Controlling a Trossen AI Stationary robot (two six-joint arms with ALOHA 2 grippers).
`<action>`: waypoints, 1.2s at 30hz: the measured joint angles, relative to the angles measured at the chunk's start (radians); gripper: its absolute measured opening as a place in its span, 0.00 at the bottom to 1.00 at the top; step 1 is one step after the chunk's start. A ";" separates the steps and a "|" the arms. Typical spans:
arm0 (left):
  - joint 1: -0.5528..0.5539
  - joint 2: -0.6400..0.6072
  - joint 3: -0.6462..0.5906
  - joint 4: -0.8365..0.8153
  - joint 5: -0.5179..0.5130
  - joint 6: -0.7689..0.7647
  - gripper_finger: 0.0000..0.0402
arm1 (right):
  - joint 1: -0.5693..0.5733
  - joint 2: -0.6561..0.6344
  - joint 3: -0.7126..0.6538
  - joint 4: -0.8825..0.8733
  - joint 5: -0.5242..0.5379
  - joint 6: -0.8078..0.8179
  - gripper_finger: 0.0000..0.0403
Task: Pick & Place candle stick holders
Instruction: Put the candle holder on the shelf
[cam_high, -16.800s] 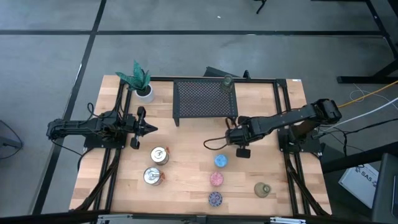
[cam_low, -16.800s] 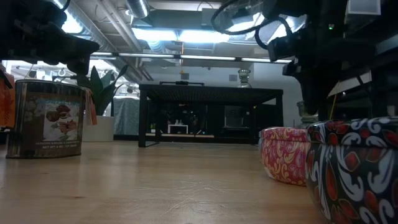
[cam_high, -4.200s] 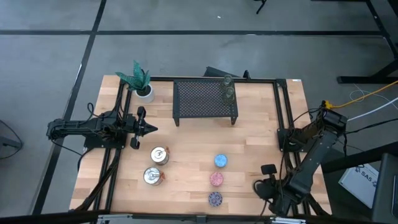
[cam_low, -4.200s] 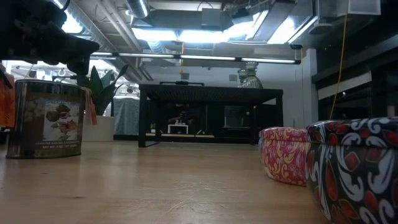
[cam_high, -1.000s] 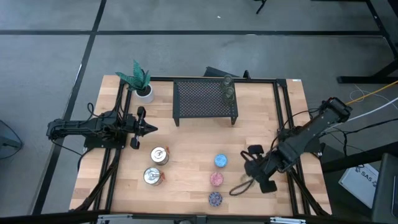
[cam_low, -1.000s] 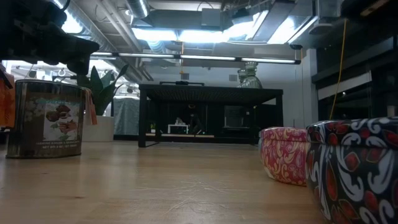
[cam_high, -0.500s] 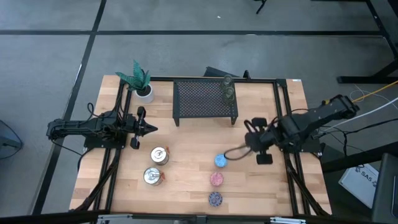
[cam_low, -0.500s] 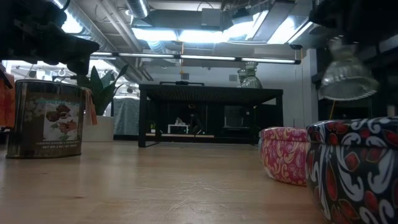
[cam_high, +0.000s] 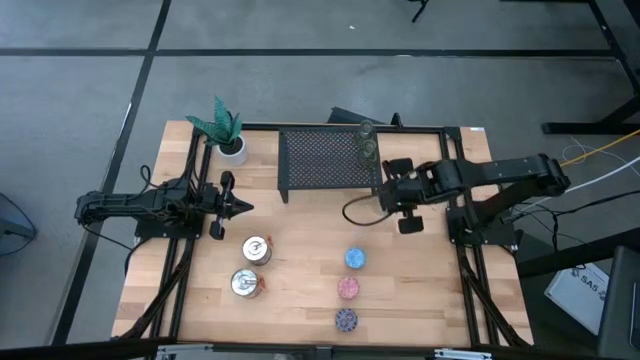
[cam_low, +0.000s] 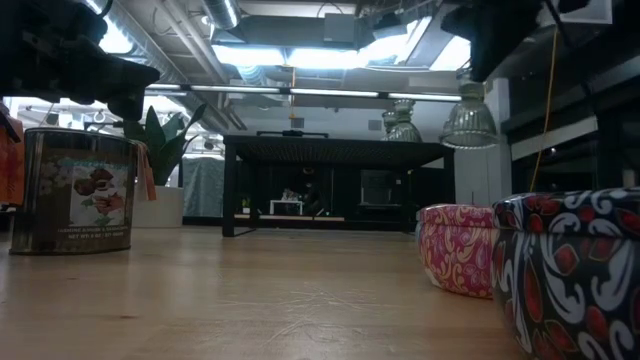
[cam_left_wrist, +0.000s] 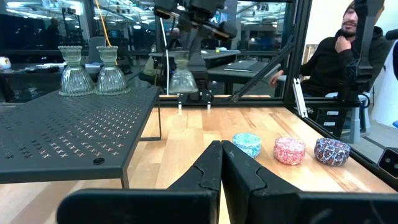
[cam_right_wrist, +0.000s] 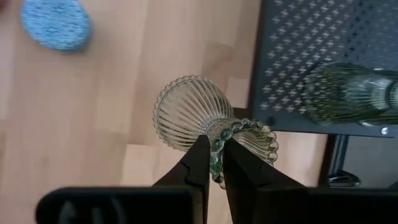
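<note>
The right arm's fingers (cam_right_wrist: 213, 163) pinch a third glass holder (cam_right_wrist: 193, 115) beside the black mesh rack (cam_high: 328, 160), two (cam_high: 367, 140) already on top, none waiting nearby.

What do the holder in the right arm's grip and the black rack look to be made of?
Held candle holder: likely clear greenish glass, ribbed and glossy; the wood shows through it.
Black rack: probably matte dark-coated metal, a thin perforated sheet on slim legs.
</note>
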 joint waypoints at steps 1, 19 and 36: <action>0.000 0.000 0.000 0.000 0.000 0.000 0.00 | -0.011 0.009 0.011 -0.001 0.001 -0.010 0.08; 0.000 0.000 0.000 0.000 0.000 0.000 0.00 | -0.202 0.147 0.211 -0.017 0.001 -0.236 0.08; 0.000 0.000 0.000 0.000 -0.001 0.000 0.00 | -0.267 0.194 0.220 0.004 -0.002 -0.250 0.08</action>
